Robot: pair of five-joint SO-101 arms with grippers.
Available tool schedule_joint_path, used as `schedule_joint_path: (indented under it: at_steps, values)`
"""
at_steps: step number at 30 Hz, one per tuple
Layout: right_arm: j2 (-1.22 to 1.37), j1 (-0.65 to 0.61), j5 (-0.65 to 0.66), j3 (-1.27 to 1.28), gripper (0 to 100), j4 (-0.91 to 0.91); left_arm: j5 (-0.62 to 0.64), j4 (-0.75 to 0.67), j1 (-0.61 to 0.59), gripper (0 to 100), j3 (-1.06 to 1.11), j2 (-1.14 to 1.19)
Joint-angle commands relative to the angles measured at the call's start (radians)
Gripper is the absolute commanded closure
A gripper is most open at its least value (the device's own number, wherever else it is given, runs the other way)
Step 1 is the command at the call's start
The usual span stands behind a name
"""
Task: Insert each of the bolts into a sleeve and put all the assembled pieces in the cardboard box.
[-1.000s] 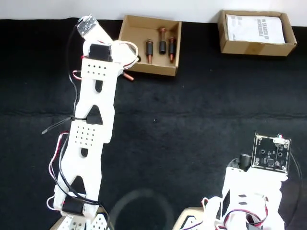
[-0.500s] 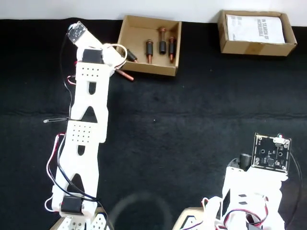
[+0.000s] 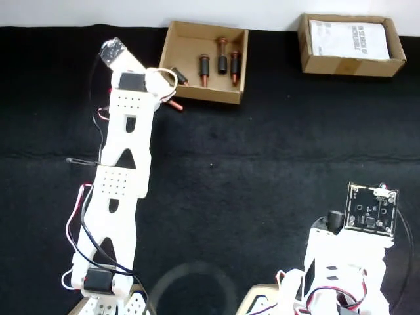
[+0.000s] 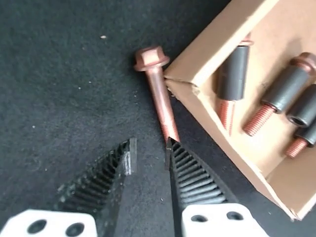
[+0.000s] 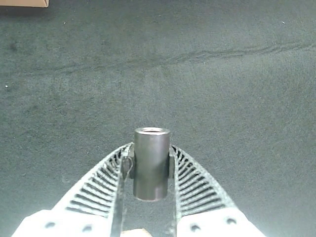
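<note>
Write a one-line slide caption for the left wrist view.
Open hand at the tip of a bare bolt lying beside the cardboard box corner.

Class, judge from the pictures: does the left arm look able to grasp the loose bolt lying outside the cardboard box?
Probably yes. The left gripper is open, with the threaded tip of the bolt at one fingertip, on bare mat. The cardboard box corner beside the shank might crowd that finger.

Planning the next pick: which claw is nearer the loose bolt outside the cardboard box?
Left. The left claw sits open at the threaded end of the bolt, beside the cardboard box; the right claw is far off, holding a sleeve.
</note>
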Motion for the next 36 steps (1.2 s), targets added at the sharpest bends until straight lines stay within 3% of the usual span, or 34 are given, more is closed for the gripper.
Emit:
schedule_joint_path:
  at_steps: [1, 9, 15, 28, 31, 36]
  values:
    - [-0.001, 0.008, 0.005, -0.002, 99.1, -0.018, -0.006, -0.051, 0.019, 89, -0.030, 0.005]
    - [-0.002, 0.013, 0.005, -0.002, 99.1, -0.012, -0.094, -0.195, 0.024, 89, -0.027, 0.038]
    - [-0.002, 0.013, 0.005, -0.002, 99.1, -0.012, -0.144, -0.316, 0.018, 89, 0.090, 0.036]
    - [-0.002, 0.016, 0.005, -0.002, 99.1, -0.008, -0.204, -0.315, 0.005, 90, 0.139, 0.030]
    - [-0.002, 0.016, 0.005, -0.002, 99.1, -0.008, -0.206, -0.321, -0.016, 100, 0.139, 0.030]
    - [0.002, 0.012, 0.011, -0.001, 99.1, -0.016, -0.207, -0.285, -0.030, 99, 0.124, 0.024]
